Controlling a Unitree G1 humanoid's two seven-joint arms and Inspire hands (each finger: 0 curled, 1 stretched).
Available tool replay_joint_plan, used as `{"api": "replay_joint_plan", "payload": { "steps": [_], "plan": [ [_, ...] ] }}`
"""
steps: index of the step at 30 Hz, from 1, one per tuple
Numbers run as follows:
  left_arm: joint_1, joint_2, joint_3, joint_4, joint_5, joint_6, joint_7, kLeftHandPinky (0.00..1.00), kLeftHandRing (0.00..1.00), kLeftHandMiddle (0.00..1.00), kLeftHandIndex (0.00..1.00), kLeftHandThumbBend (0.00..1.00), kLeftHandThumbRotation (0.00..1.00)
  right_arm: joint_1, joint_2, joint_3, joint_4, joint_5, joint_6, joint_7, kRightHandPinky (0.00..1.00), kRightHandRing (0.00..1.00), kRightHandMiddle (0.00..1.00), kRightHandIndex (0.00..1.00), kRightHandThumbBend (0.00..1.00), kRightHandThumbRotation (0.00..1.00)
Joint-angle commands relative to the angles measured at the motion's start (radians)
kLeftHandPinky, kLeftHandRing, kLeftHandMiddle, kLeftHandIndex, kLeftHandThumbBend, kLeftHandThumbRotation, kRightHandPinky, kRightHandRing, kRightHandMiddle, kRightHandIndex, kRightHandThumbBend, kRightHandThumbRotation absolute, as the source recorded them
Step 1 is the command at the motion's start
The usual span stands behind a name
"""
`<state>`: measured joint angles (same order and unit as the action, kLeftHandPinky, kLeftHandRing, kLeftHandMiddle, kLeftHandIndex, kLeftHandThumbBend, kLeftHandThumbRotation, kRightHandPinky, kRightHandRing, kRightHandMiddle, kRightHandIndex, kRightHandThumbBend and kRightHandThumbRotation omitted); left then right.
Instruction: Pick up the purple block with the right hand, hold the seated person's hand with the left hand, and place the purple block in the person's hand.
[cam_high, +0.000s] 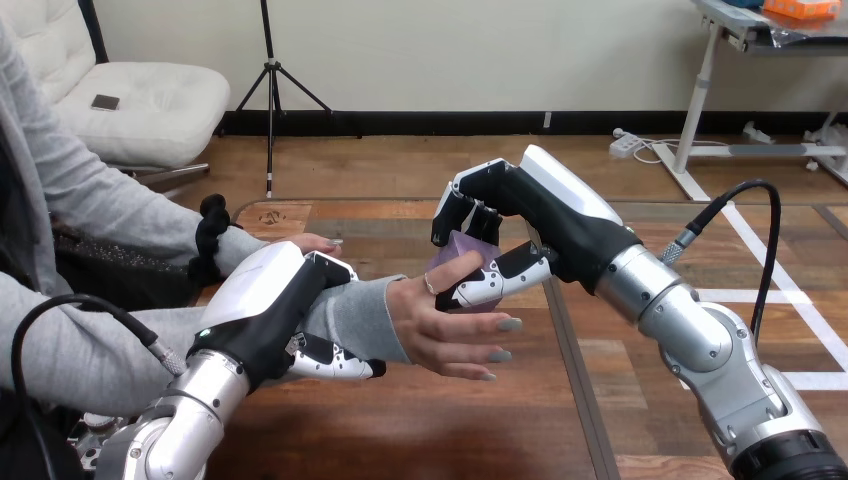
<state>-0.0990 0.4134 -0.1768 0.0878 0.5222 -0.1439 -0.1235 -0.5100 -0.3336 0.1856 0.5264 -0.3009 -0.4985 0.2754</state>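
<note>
Hovering over the palm (440, 322), our right hand (540, 215) pinches the block (463, 250); left hand (268, 305) wraps the wrist (355, 315); release low.

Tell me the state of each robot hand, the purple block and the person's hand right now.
purple block: pinched, not yet released.
right robot hand: shut on the purple block.
person's hand: open, fingers outstretched, beside the block.
left robot hand: shut round the person's wrist.
</note>
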Motion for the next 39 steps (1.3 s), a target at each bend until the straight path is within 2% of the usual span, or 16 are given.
{"api": "replay_joint_plan", "payload": {
  "steps": [1, 15, 22, 25, 28, 31, 32, 37, 39],
  "plan": [
    [-0.061, -0.053, -0.007, -0.061, -0.040, -0.046, 0.029, 0.17, 0.23, 0.31, 0.36, 0.62, 0.00, -0.013, 0.029, 0.007, -0.080, 0.036, -0.007, 0.014, 0.33, 0.35, 0.40, 0.42, 0.72, 0.00],
    [-0.053, -0.046, 0.004, -0.068, -0.050, -0.053, 0.034, 0.17, 0.23, 0.31, 0.36, 0.62, 0.00, 0.001, 0.025, 0.012, -0.096, 0.041, 0.023, 0.040, 0.33, 0.36, 0.41, 0.42, 0.73, 0.00],
    [-0.041, -0.049, 0.013, -0.082, -0.078, -0.045, 0.017, 0.17, 0.24, 0.32, 0.37, 0.64, 0.00, 0.009, 0.011, 0.020, -0.132, 0.041, 0.093, 0.084, 0.35, 0.39, 0.44, 0.46, 0.81, 0.00],
    [-0.036, -0.042, 0.014, -0.089, -0.077, -0.044, 0.011, 0.21, 0.29, 0.37, 0.43, 0.67, 0.00, 0.013, 0.004, 0.023, -0.145, 0.041, 0.112, 0.104, 0.38, 0.43, 0.48, 0.51, 0.86, 0.00],
    [-0.031, -0.028, 0.009, -0.100, -0.047, -0.039, 0.017, 0.28, 0.36, 0.44, 0.49, 0.70, 0.03, 0.017, 0.000, 0.022, -0.157, 0.052, 0.135, 0.131, 0.42, 0.47, 0.53, 0.56, 0.90, 0.06],
    [-0.025, -0.013, 0.003, -0.113, -0.013, -0.034, 0.022, 0.35, 0.44, 0.50, 0.56, 0.73, 0.14, 0.022, -0.001, 0.020, -0.168, 0.062, 0.154, 0.153, 0.47, 0.53, 0.58, 0.61, 0.95, 0.16],
    [-0.023, -0.009, 0.002, -0.116, -0.005, -0.034, 0.022, 0.41, 0.49, 0.55, 0.61, 0.75, 0.23, 0.023, -0.002, 0.019, -0.171, 0.063, 0.158, 0.157, 0.50, 0.57, 0.61, 0.65, 0.97, 0.24],
    [-0.016, 0.005, 0.001, -0.126, 0.020, -0.039, 0.025, 0.49, 0.57, 0.62, 0.69, 0.79, 0.39, 0.031, -0.003, 0.015, -0.186, 0.071, 0.178, 0.173, 0.56, 0.63, 0.67, 0.71, 0.99, 0.39],
    [-0.013, 0.006, 0.003, -0.129, 0.022, -0.040, 0.025, 0.53, 0.61, 0.66, 0.72, 0.82, 0.47, 0.034, -0.003, 0.013, -0.189, 0.077, 0.185, 0.178, 0.59, 0.66, 0.71, 0.74, 1.00, 0.49]
  ]
}}
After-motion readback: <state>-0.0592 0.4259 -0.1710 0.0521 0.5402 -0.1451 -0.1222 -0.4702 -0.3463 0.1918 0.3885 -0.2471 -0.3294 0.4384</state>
